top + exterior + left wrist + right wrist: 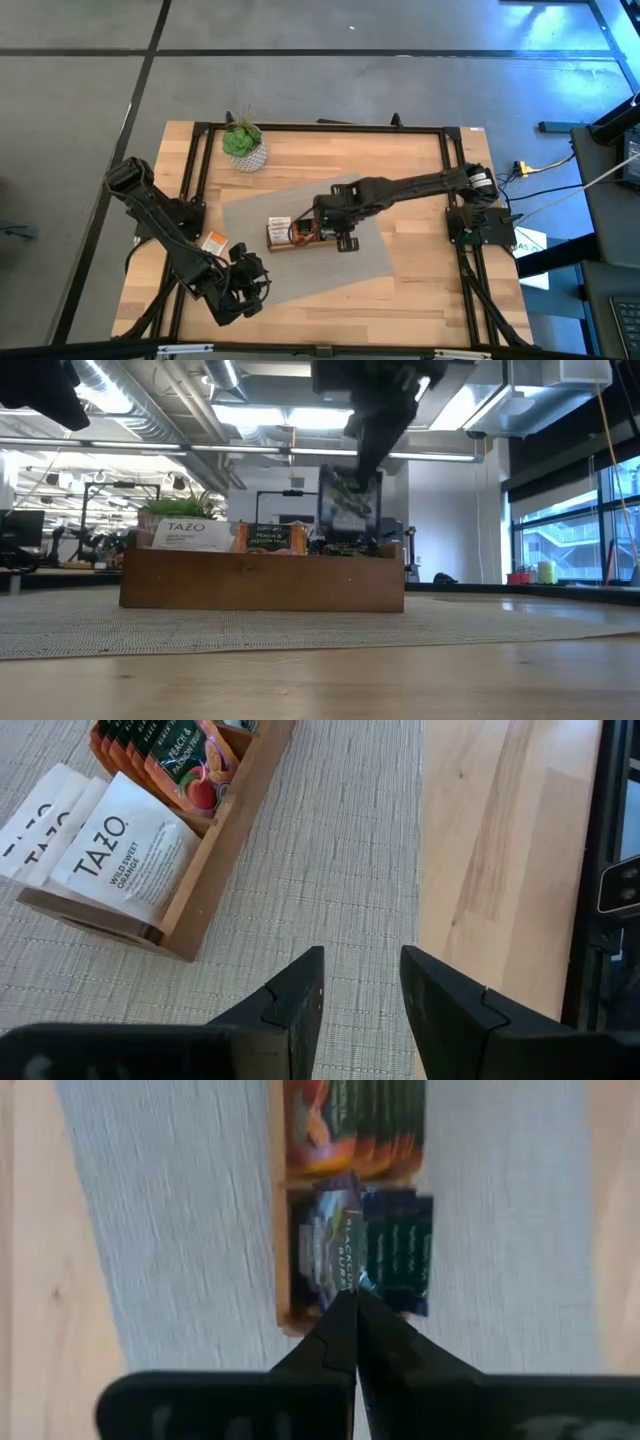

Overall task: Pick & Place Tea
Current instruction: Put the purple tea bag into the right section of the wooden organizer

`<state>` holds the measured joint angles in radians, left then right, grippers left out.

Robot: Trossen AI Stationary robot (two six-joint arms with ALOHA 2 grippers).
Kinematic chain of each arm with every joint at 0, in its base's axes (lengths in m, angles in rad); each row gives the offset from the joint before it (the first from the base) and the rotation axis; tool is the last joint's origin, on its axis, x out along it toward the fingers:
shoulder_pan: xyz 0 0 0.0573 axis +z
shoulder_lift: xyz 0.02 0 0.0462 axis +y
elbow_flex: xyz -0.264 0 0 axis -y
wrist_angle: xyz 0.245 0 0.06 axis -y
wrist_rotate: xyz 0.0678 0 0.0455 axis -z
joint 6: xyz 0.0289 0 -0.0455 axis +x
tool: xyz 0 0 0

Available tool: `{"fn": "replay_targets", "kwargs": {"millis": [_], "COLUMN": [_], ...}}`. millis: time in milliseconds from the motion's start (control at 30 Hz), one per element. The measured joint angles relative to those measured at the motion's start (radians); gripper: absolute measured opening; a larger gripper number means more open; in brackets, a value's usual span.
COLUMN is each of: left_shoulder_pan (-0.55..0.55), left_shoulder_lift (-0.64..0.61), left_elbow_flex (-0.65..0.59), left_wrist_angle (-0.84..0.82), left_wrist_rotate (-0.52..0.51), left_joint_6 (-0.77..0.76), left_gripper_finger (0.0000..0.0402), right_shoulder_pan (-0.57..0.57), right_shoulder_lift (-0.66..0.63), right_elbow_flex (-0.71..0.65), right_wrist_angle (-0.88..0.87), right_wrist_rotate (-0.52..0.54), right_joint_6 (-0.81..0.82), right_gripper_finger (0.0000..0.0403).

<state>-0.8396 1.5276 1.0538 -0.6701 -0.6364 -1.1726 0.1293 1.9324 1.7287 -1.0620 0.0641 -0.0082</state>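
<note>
The brown wooden tray (300, 237) lies on a grey mat. Its compartments hold white TAZO sachets (125, 860), orange-red peach sachets (180, 755) and dark sachets (400, 1250). My right gripper (355, 1292) is over the tray's right end (335, 228), shut on a dark sachet (350, 500). My left gripper (362, 955) is open and hovers over the mat near the table's front-left (250, 285); it holds nothing. One white-and-orange sachet (213, 241) lies flat on the wood left of the mat. My right gripper pinches the dark sachet by its upper edge (348, 1275) between the two fingertips, coming from above and pointing down. The sachet hangs upright below the fingers (350, 510). Its lower end is level with the tops of the sachets standing in the tray's right-end compartment.
A small green plant in a white pot (243, 145) stands near the table's far-left corner. A black frame (320, 127) runs along the table's edges. Bare wood (500, 850) lies beside the mat on the left gripper's side.
</note>
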Motion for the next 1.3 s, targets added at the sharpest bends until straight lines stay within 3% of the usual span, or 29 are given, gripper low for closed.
{"fn": "replay_targets", "kwargs": {"millis": [467, 800, 967, 1133, 1300], "left_shoulder_pan": [0.007, 0.007, 0.007, 0.007, 0.007], "left_shoulder_lift": [0.000, 0.000, 0.000, 0.000, 0.000], "left_elbow_flex": [0.000, 0.000, 0.000, 0.000, 0.000], "left_wrist_angle": [-0.003, -0.007, -0.007, -0.007, -0.007], "left_wrist_rotate": [0.000, -0.002, -0.010, -0.018, -0.018], "left_joint_6": [0.019, 0.017, 0.016, 0.016, 0.016], "left_gripper_finger": [0.0130, 0.0130, 0.0130, 0.0130, 0.0130], "right_shoulder_pan": [-0.017, -0.022, -0.020, -0.020, -0.019], "right_shoulder_lift": [0.007, 0.007, 0.007, 0.007, 0.007], "right_elbow_flex": [-0.220, -0.273, -0.274, -0.274, -0.274], "right_wrist_angle": [0.215, 0.297, 0.294, 0.295, 0.293], "right_wrist_rotate": [-0.035, -0.025, 0.057, 0.062, -0.047], "right_joint_6": [-0.023, -0.023, -0.023, -0.022, -0.026], "right_gripper_finger": [0.0004, 0.0008, 0.0009, 0.0009, 0.0017]}}
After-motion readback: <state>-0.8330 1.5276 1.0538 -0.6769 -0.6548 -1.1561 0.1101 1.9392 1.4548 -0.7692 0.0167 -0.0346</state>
